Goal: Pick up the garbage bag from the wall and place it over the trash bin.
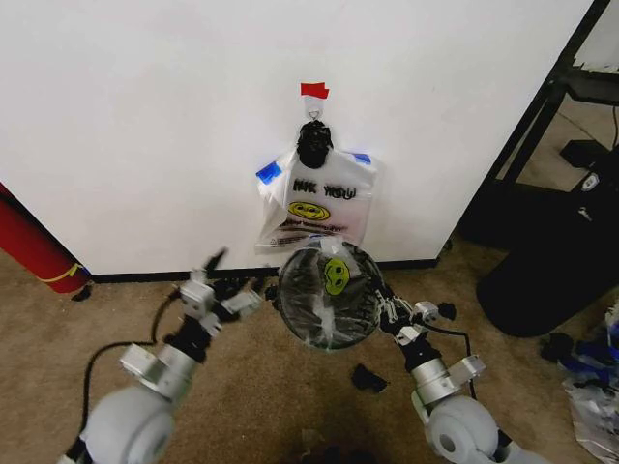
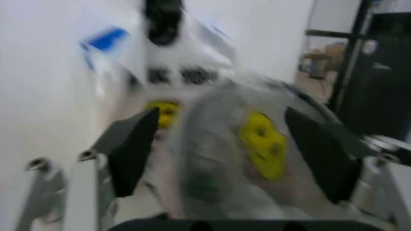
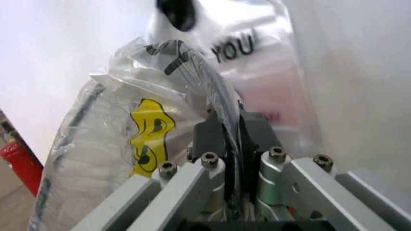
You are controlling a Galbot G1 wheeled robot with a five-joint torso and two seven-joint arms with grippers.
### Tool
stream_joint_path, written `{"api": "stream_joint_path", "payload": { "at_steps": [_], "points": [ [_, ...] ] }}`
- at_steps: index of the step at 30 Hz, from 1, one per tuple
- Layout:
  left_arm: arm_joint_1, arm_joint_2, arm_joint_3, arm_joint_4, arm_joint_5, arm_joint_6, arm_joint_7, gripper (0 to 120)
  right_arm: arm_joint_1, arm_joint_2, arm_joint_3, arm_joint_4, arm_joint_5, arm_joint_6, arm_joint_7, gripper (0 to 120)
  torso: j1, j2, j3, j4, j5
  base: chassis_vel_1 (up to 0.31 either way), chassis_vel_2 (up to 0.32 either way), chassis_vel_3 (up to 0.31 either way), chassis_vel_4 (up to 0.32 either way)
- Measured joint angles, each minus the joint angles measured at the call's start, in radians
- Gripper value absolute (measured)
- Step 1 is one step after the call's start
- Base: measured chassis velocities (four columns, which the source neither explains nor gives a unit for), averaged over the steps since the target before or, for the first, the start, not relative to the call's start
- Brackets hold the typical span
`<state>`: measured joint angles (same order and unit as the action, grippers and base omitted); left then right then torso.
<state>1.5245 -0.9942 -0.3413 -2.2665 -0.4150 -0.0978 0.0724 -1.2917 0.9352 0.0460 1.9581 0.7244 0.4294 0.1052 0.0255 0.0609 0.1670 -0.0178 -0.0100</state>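
Note:
The see-through garbage bag (image 1: 334, 300) with a yellow smiley face lies stretched over the round trash bin (image 1: 281, 295), seen from above below the white wall (image 1: 145, 116). My right gripper (image 1: 389, 307) is shut on the bag's edge at the bin's right rim; the right wrist view shows its fingers (image 3: 212, 137) pinching the plastic (image 3: 151, 130). To the bin's left, my left gripper (image 1: 232, 280) stands open, and in the left wrist view its gripper (image 2: 228, 149) faces the bagged bin (image 2: 257, 144) without touching it.
A bundle of like bags (image 1: 319, 208) hangs by a black knot (image 1: 313, 143) from a hook under red tape (image 1: 313, 90). A red cylinder (image 1: 34, 246) leans at the left. A large black bulky thing (image 1: 551, 271) and a black rack (image 1: 542, 116) stand right. Scraps (image 1: 368, 377) lie on the carpet.

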Motion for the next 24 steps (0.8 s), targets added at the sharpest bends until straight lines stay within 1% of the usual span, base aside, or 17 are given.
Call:
{"api": "stream_joint_path", "payload": {
  "at_steps": [3, 4, 5, 7, 8, 9, 10, 11, 12, 14, 15, 17, 18, 19, 21, 22, 24],
  "points": [
    [-0.009, -0.031, 0.051, 0.012, 0.011, 0.028, 0.008, 62, 0.007, 0.006, -0.009, -0.010, -0.038, 0.017, -0.002, 1, 0.000, 0.000, 0.000, -0.0003, 0.0000, 0.000, 0.000, 0.000, 0.000],
    [-0.016, -0.036, 0.064, 0.015, 0.008, 0.040, 0.008, 60, 0.009, 0.008, -0.011, -0.013, -0.043, 0.019, -0.004, 1, 0.000, 0.000, 0.000, -0.0004, 0.0000, 0.000, 0.000, 0.000, 0.000],
    [-0.027, -0.041, 0.080, 0.019, 0.001, 0.061, 0.004, 53, 0.011, 0.010, -0.013, -0.018, -0.049, 0.022, -0.006, 1, 0.000, 0.000, 0.000, -0.0003, 0.0000, 0.000, 0.000, 0.000, 0.000],
    [-0.048, -0.044, 0.108, 0.023, -0.022, 0.105, -0.011, 47, 0.014, 0.011, -0.017, -0.024, -0.054, 0.023, -0.010, 1, 0.000, 0.000, 0.000, -0.0003, 0.0000, 0.000, 0.000, 0.000, 0.000],
    [-0.048, -0.044, 0.108, 0.023, -0.022, 0.105, -0.011, 47, 0.014, 0.011, -0.017, -0.024, -0.054, 0.023, -0.010, 1, 0.000, 0.000, 0.000, -0.0003, 0.0000, 0.000, 0.000, 0.000, 0.000],
    [-0.056, -0.043, 0.118, 0.023, -0.032, 0.122, -0.019, 43, 0.016, 0.012, -0.019, -0.026, -0.055, 0.024, -0.011, 1, 0.000, 0.000, 0.000, -0.0003, 0.0000, 0.000, 0.000, 0.000, 0.000],
    [-0.072, -0.040, 0.140, 0.021, -0.053, 0.161, -0.038, 36, 0.018, 0.011, -0.022, -0.028, -0.058, 0.024, -0.013, 1, 0.000, 0.000, 0.000, -0.0003, 0.0000, 0.000, 0.000, 0.000, 0.000],
    [-0.088, -0.033, 0.163, 0.014, -0.077, 0.204, -0.062, 32, 0.022, 0.011, -0.024, -0.030, -0.061, 0.024, -0.015, 1, 0.000, 0.000, 0.000, -0.0004, 0.0000, 0.000, 0.000, 0.000, 0.000],
    [-0.096, -0.030, 0.173, 0.010, -0.089, 0.223, -0.074, 30, 0.023, 0.010, -0.024, -0.031, -0.063, 0.024, -0.016, 1, 0.000, 0.000, 0.000, -0.0004, 0.0001, 0.000, 0.000, 0.000, 0.000],
    [-0.125, -0.024, 0.215, -0.009, -0.139, 0.305, -0.143, 19, 0.029, 0.006, -0.025, -0.032, -0.068, 0.024, -0.020, 1, 0.000, 0.000, 0.000, -0.0003, 0.0000, 0.000, 0.000, 0.000, 0.000],
    [-0.125, -0.024, 0.215, -0.009, -0.139, 0.305, -0.143, 19, 0.029, 0.006, -0.025, -0.032, -0.068, 0.024, -0.020, 1, 0.000, 0.000, 0.000, -0.0003, 0.0000, 0.000, 0.000, 0.000, 0.000],
    [-0.148, -0.019, 0.244, -0.027, -0.187, 0.366, -0.226, 10, 0.032, -0.003, -0.025, -0.032, -0.076, 0.024, -0.021, 1, 0.000, 0.000, 0.000, -0.0003, 0.0001, 0.000, 0.000, 0.000, 0.000],
    [-0.163, -0.016, 0.257, -0.037, -0.214, 0.397, -0.278, 8, 0.032, -0.009, -0.024, -0.029, -0.079, 0.021, -0.022, 1, 0.000, 0.000, 0.000, -0.0003, 0.0001, 0.000, 0.000, 0.000, 0.000],
    [-0.177, -0.012, 0.266, -0.046, -0.242, 0.424, -0.322, 2, 0.032, -0.016, -0.023, -0.024, -0.081, 0.016, -0.022, 1, 0.000, 0.000, 0.000, -0.0003, 0.0001, 0.000, 0.000, 0.000, 0.000],
    [-0.204, -0.012, 0.277, -0.064, -0.304, 0.472, -0.399, 0, 0.029, -0.026, -0.021, -0.011, -0.085, 0.005, -0.024, 1, 0.000, 0.000, 0.000, -0.0004, 0.0001, 0.000, 0.000, 0.000, 0.000],
    [-0.204, -0.012, 0.277, -0.064, -0.304, 0.472, -0.399, 0, 0.029, -0.026, -0.021, -0.011, -0.085, 0.005, -0.024, 1, 0.000, 0.000, 0.000, -0.0004, 0.0001, 0.000, 0.000, 0.000, 0.000],
    [-0.233, -0.027, 0.284, -0.075, -0.367, 0.513, -0.464, 0, 0.025, -0.031, -0.020, -0.001, -0.090, -0.001, -0.029, 1, 0.000, 0.000, 0.000, -0.0003, 0.0001, 0.000, 0.000, 0.000, 0.000]
  ]
}}
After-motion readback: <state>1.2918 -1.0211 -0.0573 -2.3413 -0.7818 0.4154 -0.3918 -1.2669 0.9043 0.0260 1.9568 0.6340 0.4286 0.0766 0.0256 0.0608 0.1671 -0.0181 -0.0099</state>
